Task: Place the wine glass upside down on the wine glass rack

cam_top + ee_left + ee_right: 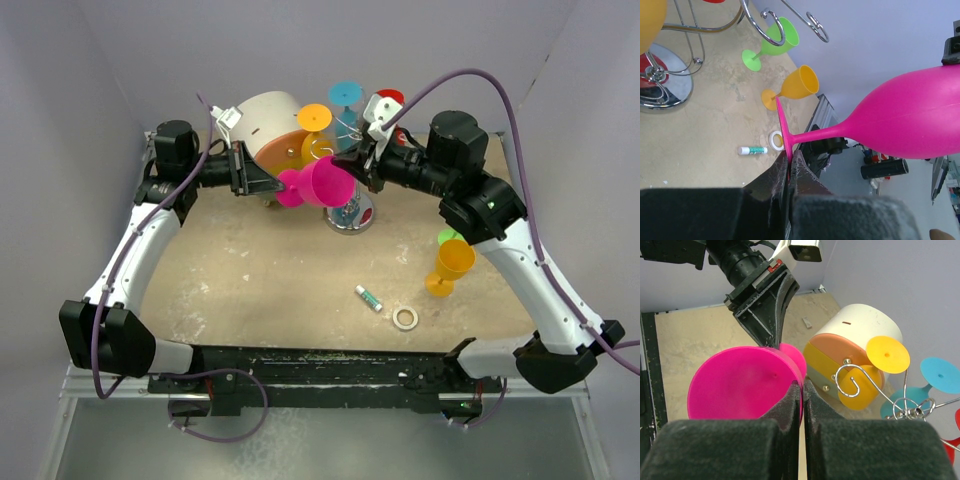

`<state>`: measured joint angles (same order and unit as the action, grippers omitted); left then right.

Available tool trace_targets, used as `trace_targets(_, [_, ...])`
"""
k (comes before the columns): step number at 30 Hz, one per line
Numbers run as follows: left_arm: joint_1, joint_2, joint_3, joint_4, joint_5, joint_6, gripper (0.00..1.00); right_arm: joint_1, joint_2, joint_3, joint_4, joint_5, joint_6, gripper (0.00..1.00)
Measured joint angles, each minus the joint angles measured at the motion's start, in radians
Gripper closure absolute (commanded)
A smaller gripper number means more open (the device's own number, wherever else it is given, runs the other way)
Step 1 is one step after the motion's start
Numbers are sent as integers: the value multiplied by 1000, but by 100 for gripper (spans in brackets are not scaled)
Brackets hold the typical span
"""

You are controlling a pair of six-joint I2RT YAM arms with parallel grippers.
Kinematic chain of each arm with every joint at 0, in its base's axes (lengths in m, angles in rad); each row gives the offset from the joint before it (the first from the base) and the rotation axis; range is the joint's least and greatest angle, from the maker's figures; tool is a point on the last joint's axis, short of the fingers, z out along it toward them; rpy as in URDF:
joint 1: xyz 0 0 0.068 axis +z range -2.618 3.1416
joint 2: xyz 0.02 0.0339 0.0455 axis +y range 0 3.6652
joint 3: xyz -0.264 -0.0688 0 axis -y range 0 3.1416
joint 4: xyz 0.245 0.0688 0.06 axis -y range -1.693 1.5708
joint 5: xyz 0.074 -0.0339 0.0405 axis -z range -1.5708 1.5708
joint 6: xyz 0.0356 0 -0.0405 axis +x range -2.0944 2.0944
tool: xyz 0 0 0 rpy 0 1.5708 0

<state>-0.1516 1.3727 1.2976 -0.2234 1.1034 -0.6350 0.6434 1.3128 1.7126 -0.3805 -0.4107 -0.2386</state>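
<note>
Near the far edge, left gripper [790,159] is pinching the pink wine glass [328,180] by its foot, right gripper [803,390] its rim.

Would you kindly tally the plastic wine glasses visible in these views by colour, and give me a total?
pink glass: 1
hanging orange glass and standing orange glass: 2
blue glass: 1
red glass: 1
green glass: 1
Total: 6
</note>
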Motion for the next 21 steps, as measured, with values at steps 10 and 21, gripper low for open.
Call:
trace_targets(10, [16,-1,0,16,-3,20,100,2,-20,-8,-32,2,-37,55])
trace_targets(21, [51,-23,95,-156,-159,249,100,-44,-116,1,-97,23,-76,40])
